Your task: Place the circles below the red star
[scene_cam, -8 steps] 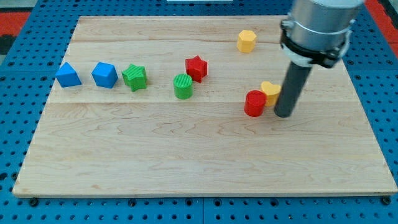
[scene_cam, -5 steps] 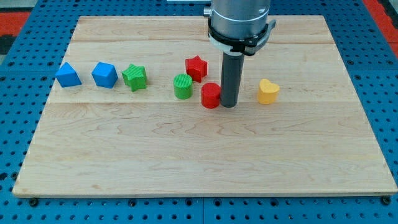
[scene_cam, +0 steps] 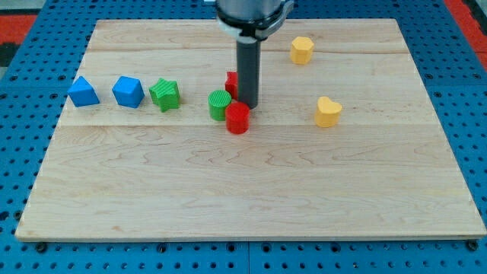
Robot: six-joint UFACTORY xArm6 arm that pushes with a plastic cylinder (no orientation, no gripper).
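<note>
The red circle (scene_cam: 237, 118) lies just below the red star (scene_cam: 230, 82), which my rod mostly hides. The green circle (scene_cam: 220, 105) sits touching the red circle's upper left, left of the star. My tip (scene_cam: 248, 105) stands right of the green circle, touching the red circle's upper right edge and in front of the star.
A blue triangle-like block (scene_cam: 82, 92), a blue cube (scene_cam: 128, 92) and a green star (scene_cam: 164, 94) line up at the view's left. A yellow hexagon (scene_cam: 302, 50) lies at the top right and a yellow heart (scene_cam: 329, 112) at the right.
My tip swept left, pushing the red circle away from the yellow heart to just below the red star, against the green circle. The green circle shifted slightly left.
</note>
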